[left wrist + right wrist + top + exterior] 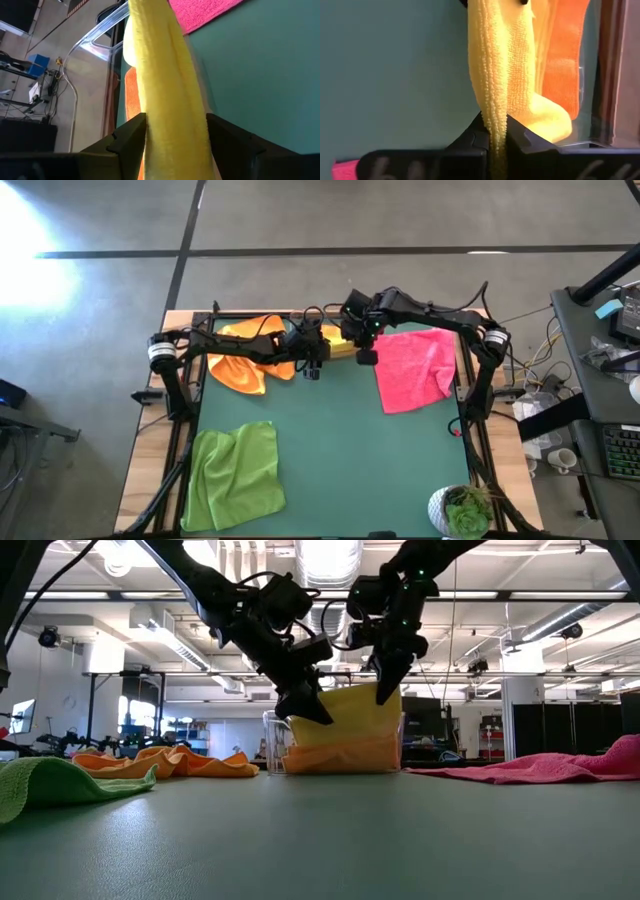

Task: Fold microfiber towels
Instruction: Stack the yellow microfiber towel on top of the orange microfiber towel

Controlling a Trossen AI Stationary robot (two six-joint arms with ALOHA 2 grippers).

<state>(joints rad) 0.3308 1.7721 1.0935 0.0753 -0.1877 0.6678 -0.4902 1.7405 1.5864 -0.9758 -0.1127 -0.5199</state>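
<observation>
Looking down from above, both arms meet at the far middle of the table (pixel 330 440); the left gripper (pixel 313 363) and right gripper (pixel 366 350) flank the yellow towel (pixel 340 345), with the loose orange towel (pixel 250 355) far left, the pink towel (pixel 415 365) far right and the green towel (pixel 235 475) near left. From table height, the yellow cloth hangs folded over the clear bin (pixel 272 745), above a folded orange towel (pixel 340 755), probably for stacking. Left wrist: fingers (pixel 127 137) are parted, bracketing the fold. Right wrist: fingers (pixel 475 135) pinch its edge tight.
</observation>
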